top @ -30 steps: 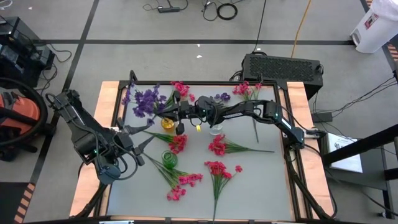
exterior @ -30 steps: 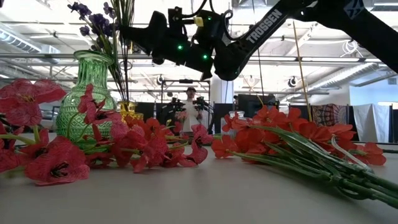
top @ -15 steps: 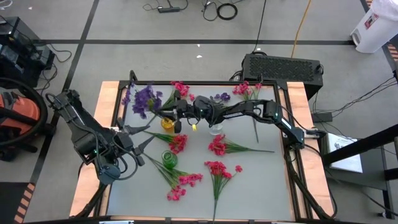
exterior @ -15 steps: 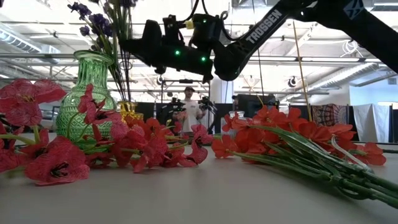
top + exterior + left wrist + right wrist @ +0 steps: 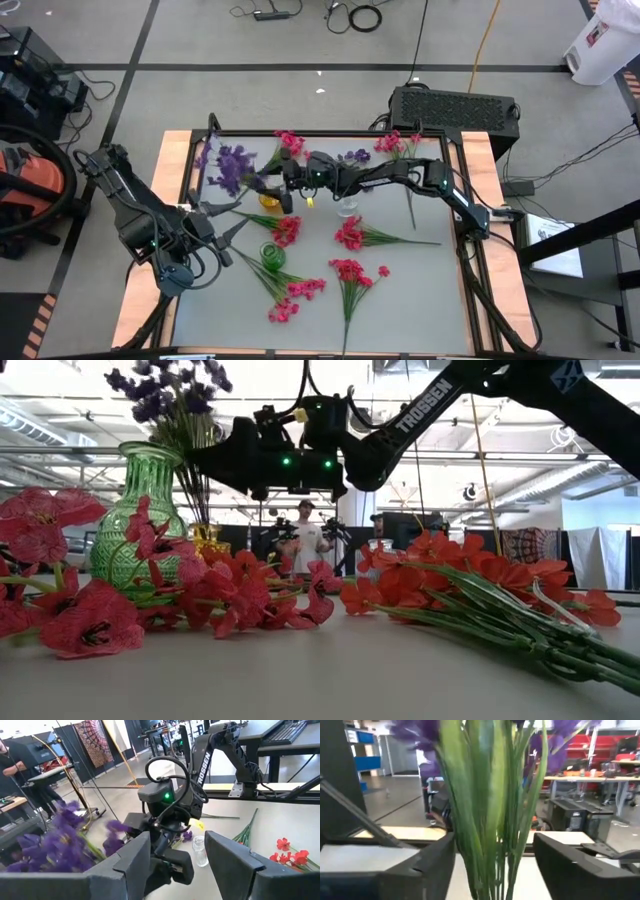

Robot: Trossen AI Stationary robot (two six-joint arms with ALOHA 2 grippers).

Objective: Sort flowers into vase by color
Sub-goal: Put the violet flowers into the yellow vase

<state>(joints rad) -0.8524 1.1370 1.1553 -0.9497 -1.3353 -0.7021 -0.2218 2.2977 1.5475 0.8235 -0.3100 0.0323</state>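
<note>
Watching the right gripper (image 5: 272, 185) reach across the far side of the desk (image 5: 420, 270), I see its fingers standing apart around the green stems of the purple flowers (image 5: 228, 165); they flank the bunch without pinching it, which I read as a release; the stems run down into the yellow vase (image 5: 268, 198), so the purple sprigs sit together by colour; the pink-red flowers (image 5: 350, 270) lie loose on the desk near the green vase (image 5: 271, 254), unsorted; my left gripper (image 5: 228, 215) waits half open and empty near the left edge, clear of the work.
</note>
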